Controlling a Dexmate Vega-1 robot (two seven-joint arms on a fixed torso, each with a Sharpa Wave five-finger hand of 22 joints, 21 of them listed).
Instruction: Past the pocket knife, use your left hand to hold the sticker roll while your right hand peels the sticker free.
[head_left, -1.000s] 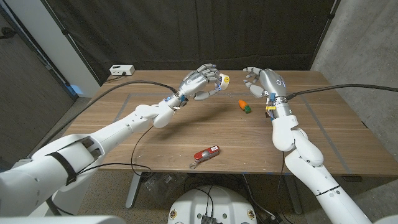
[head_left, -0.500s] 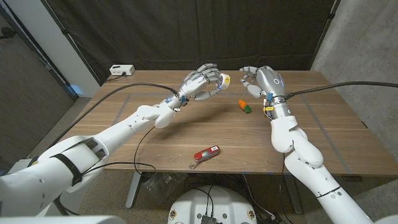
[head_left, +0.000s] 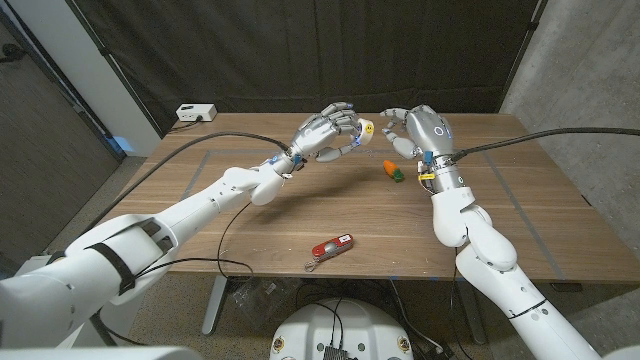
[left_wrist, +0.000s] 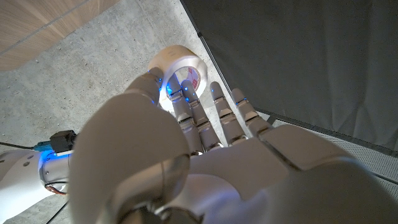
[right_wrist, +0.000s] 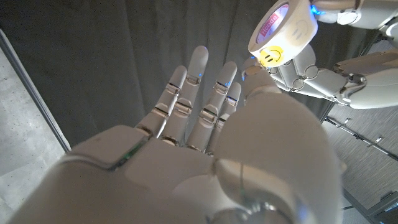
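Observation:
My left hand (head_left: 325, 133) is raised above the far middle of the table and grips the white sticker roll (head_left: 365, 128), which shows a yellow smiley sticker on its outer face. In the left wrist view the roll (left_wrist: 178, 73) sits at the fingertips of that hand (left_wrist: 186, 149). In the right wrist view the roll (right_wrist: 283, 28) and its smiley face hang just beyond my right hand's fingers. My right hand (head_left: 412, 127) hovers close to the roll's right side with fingers apart, holding nothing. The red pocket knife (head_left: 331, 247) lies on the table near the front edge.
A small orange and green object (head_left: 392, 171) lies on the table below my right hand. A white box (head_left: 196, 113) sits on the table's far left corner. Dark curtains hang behind the table (head_left: 520, 200). Cables run along both arms.
My right hand has moved left toward the roll, closing the gap. My left hand has shifted slightly right, keeping its grip on the roll.

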